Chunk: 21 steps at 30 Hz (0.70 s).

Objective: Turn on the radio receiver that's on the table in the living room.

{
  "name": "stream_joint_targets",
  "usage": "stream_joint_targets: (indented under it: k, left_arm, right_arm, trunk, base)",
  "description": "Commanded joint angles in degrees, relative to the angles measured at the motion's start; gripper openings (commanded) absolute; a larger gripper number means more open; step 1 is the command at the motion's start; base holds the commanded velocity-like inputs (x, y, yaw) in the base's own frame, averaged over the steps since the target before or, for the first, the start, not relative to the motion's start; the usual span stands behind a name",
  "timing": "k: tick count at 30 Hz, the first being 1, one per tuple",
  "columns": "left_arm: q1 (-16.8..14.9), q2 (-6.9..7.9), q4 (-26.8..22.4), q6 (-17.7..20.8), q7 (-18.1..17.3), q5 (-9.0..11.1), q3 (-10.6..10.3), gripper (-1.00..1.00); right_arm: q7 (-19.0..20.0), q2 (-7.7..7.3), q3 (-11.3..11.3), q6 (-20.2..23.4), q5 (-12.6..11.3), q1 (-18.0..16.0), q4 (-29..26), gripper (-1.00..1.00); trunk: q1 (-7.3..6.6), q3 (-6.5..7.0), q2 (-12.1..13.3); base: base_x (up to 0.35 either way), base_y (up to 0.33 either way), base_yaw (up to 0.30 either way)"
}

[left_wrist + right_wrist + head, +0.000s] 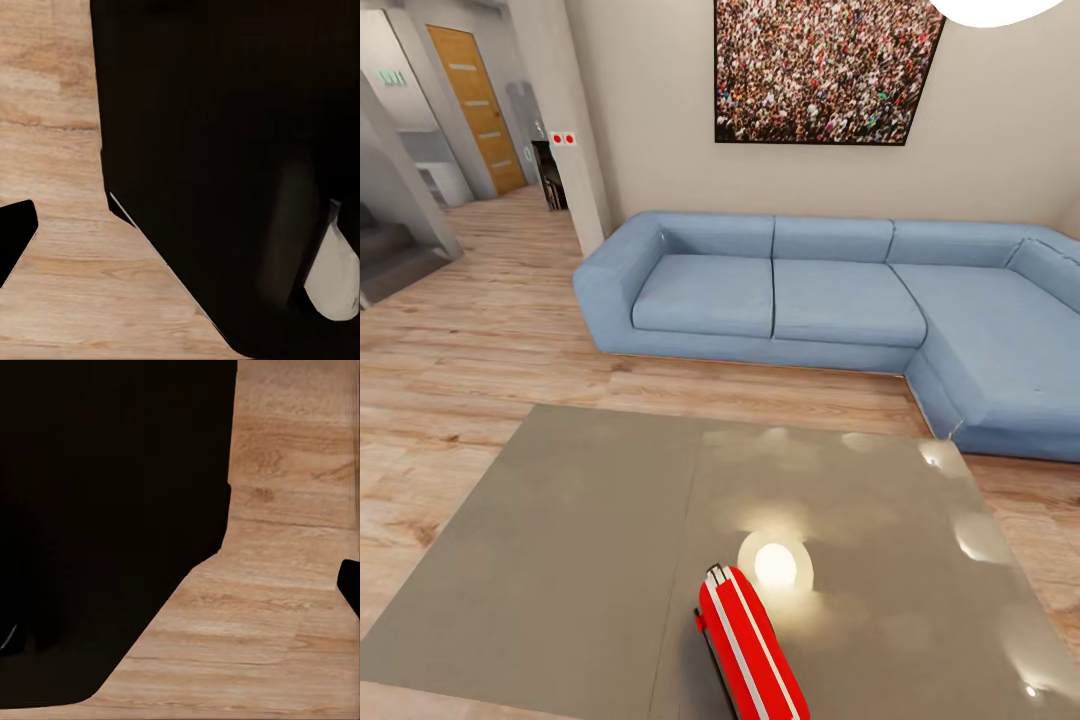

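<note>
Reaching comes next: the radio receiver [750, 645] stands on edge on the desk [580, 540], on the side away from the sofa [840, 290], so an arm should rise slowly toward its probably hidden dial, each end effector's state being impossible to tell.

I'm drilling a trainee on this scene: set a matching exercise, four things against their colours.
Things:
1. radio receiver
2. table
3. sofa
4. door

Colours:
A. blue
B. orange-brown wood
C. red with white stripes
D. glossy grey-taupe

Pairs: 1-C, 2-D, 3-A, 4-B.
</note>
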Motion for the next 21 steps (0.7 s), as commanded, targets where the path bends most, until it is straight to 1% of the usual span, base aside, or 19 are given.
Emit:
stream_joint_targets:
  k: [1, 4, 8, 11, 21]
  left_arm:
    - [0.01, 0.02, -0.51, 0.02, -0.01, 0.02, 0.00, 1.00]
    - [0.01, 0.04, -2.13, 0.07, 0.03, 0.22, 0.00, 1.00]
    - [0.01, 0.07, -5.34, 0.42, -0.04, 0.80, 0.00, 1.00]
    - [0.01, 0.07, -7.10, 0.57, -0.08, 1.06, 0.00, 1.00]
    - [0.01, 0.12, -9.99, 0.64, -0.25, 1.16, 0.00, 1.00]
  right_arm:
    - [0.02, -0.03, 0.00, 0.01, 0.00, 0.01, -0.42, 1.00]
    - [0.09, -0.21, 0.03, 0.02, 0.00, 0.01, -1.94, 1.00]
    - [0.25, -1.08, 0.01, -0.01, -0.01, 0.01, -4.55, 1.00]
    - [0.33, -1.44, 0.00, 0.01, 0.01, 0.01, -5.89, 1.00]
    - [0.45, -1.69, 0.00, 0.43, 0.21, 0.01, -7.92, 1.00]
  trunk:
    - [0.00, 0.00, 0.00]
    - [0.00, 0.00, 0.00]
    - [0.00, 0.00, 0.00]
    - [0.00, 0.00, 0.00]
    - [0.00, 0.00, 0.00]
  base:
    - [0.000, 0.000, 0.000]
    - [0.000, 0.000, 0.000]
    - [0.000, 0.000, 0.000]
    - [0.000, 0.000, 0.000]
    - [0.000, 0.000, 0.000]
